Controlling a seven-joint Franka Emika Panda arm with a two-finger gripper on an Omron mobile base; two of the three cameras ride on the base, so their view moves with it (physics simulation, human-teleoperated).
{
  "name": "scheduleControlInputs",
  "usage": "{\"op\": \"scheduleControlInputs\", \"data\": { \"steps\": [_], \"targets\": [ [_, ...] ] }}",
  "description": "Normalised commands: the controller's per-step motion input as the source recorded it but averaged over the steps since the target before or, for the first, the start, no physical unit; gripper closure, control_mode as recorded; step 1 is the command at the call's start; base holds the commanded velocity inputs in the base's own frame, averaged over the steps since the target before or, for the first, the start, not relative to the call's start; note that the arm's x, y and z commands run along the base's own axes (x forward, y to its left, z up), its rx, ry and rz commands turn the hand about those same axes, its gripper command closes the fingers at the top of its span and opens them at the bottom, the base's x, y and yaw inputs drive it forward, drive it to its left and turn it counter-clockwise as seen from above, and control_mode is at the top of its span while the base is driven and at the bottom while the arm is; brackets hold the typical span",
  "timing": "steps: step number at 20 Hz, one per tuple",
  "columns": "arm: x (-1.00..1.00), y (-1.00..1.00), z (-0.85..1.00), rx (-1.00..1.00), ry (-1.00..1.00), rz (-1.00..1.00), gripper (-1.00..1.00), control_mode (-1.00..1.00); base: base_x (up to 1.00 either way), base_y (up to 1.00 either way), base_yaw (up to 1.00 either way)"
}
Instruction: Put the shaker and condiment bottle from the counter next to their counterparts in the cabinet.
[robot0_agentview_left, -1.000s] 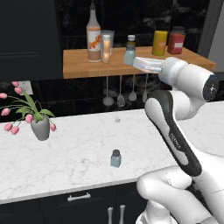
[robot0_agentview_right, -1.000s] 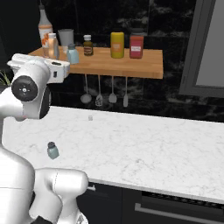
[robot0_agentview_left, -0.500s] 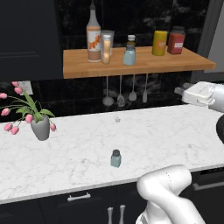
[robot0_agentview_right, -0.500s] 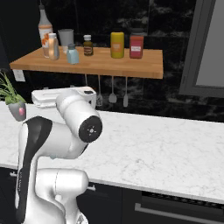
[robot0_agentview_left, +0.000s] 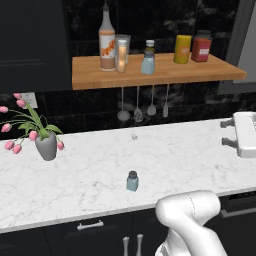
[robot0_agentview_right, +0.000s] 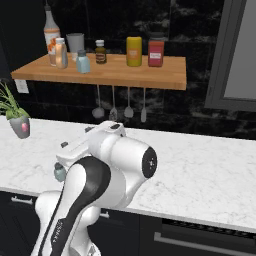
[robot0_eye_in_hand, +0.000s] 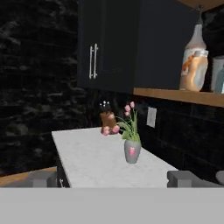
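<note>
One shaker (robot0_agentview_left: 132, 181) remains on counter (robot0_agentview_left: 90, 172); arm swung away from shelf (robot0_agentview_left: 155, 75); gripper (robot0_eye_in_hand: 118, 179) fingers apart, empty, shaker well below-left.

The white arm rises from the base, bends in a broad curved elbow low in front of the counter (robot0_agentview_left: 90, 170), and folds back on itself, with a dark band running down the upper link in the right base view. In the left base view the hand reaches in level over the counter's right end. In the hand view the gripper (robot0_eye_in_hand: 111, 178) looks along the counter, its two fingertips (robot0_eye_in_hand: 180, 178) standing well apart, nothing between them.
</note>
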Motion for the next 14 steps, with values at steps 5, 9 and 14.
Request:
{"op": "scheduleControlInputs", "data": {
  "steps": [5, 9, 14],
  "targets": [
    [0.18, 0.57, -0.96, -0.1, -0.16, 0.14, -1.0, -1.0, 0.0, 0.0, 0.0],
    [0.34, 0.72, -0.84, -0.09, 0.0, 0.05, -1.0, -1.0, 0.0, 0.0, 0.0],
    [0.2, 0.51, -0.96, -0.07, 0.0, 0.07, -1.0, -1.0, 0.0, 0.0, 0.0]
  ]
}}
